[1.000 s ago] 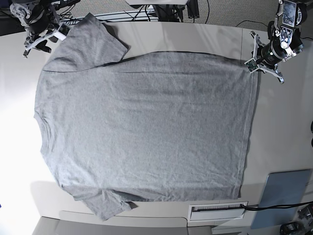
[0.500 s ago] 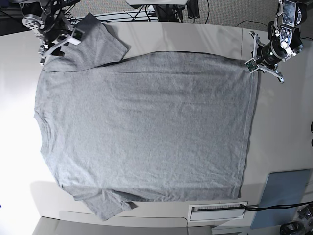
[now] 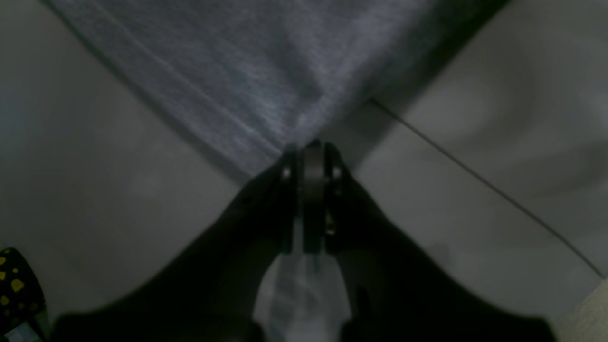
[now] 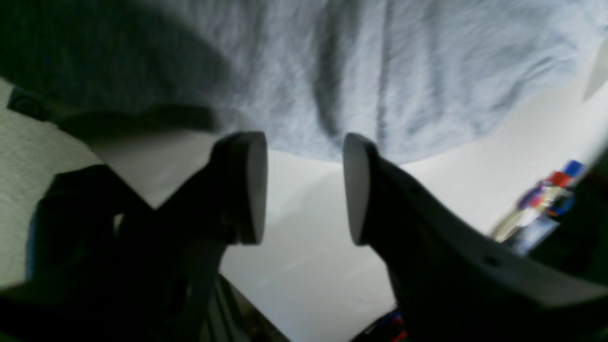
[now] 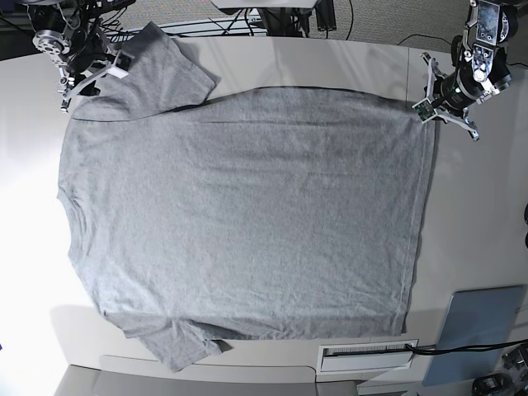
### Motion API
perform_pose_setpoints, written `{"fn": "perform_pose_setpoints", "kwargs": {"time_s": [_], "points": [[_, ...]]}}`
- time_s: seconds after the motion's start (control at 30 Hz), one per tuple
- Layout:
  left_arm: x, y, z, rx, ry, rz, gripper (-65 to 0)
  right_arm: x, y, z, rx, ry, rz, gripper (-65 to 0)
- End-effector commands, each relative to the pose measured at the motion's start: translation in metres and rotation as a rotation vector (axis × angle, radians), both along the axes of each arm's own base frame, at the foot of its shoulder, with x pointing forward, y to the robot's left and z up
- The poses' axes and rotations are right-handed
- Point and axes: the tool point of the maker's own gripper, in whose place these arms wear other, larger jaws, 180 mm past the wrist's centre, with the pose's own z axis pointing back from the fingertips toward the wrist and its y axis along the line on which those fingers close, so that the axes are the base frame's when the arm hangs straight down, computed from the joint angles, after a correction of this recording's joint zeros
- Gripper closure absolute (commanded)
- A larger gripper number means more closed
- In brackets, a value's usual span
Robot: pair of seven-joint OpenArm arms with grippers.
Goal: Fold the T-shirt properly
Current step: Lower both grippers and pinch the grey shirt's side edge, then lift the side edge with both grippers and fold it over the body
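Grey T-shirt (image 5: 247, 223) lies flat across desk (image 5: 478, 231), plain side up, nearly spread out. Left claw (image 3: 308, 156) pressed together, pinching hem corner, likely anchoring it taut for fold. Right claw (image 4: 304, 185) spread, empty, poised at sleeve edge by shoulder, apparently lining up matching grip. Blue-grey pad (image 5: 478, 330) sits apart, near desk corner.

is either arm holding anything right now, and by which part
The left gripper is shut on the T-shirt at its hem corner. The right gripper stands open over the sleeve, holding nothing.
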Motion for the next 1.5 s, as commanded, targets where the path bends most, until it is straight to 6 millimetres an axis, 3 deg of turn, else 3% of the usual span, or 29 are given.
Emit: {"fn": "perform_pose_setpoints", "kwargs": {"time_s": [0.0,0.1,0.23,0.5,0.7,0.8,0.93,1.17,1.3,1.47], "points": [[-0.004,0.007,-0.001,0.031,0.02,-0.011,0.0,0.002,-0.008,0.001,-0.018,-0.004,0.0,-26.1],[-0.004,0.006,-0.001,0.031,0.02,-0.011,0.0,-0.006,-0.013,-0.01,-0.003,0.027,-0.01,-26.1],[-0.004,0.006,-0.001,0.031,0.02,-0.011,0.0,0.0,-0.009,-0.01,0.013,0.014,-0.001,-26.1],[-0.004,0.007,-0.001,0.032,0.02,-0.011,0.0,0.011,0.034,-0.024,0.07,0.04,0.093,-26.1],[-0.004,0.007,-0.001,0.032,0.02,-0.011,0.0,0.019,0.045,-0.027,0.062,0.037,0.114,-26.1],[-0.004,0.006,-0.001,0.028,0.02,-0.01,0.0,0.019,0.045,-0.027,0.062,0.037,0.114,-21.3],[-0.003,0.002,0.0,-0.001,0.018,-0.001,0.0,0.023,0.045,-0.025,0.063,0.013,0.104,-0.9],[-0.003,-0.003,0.002,-0.044,0.015,0.008,0.0,0.038,0.018,-0.012,-0.031,-0.102,-0.036,0.0],[-0.005,-0.01,0.013,-0.11,-0.022,0.062,0.0,0.025,0.015,-0.014,-0.049,-0.076,-0.036,0.0],[-0.024,-0.008,0.03,-0.173,-0.02,0.115,0.0,0.012,0.013,0.001,-0.06,-0.127,-0.049,0.0]]}}
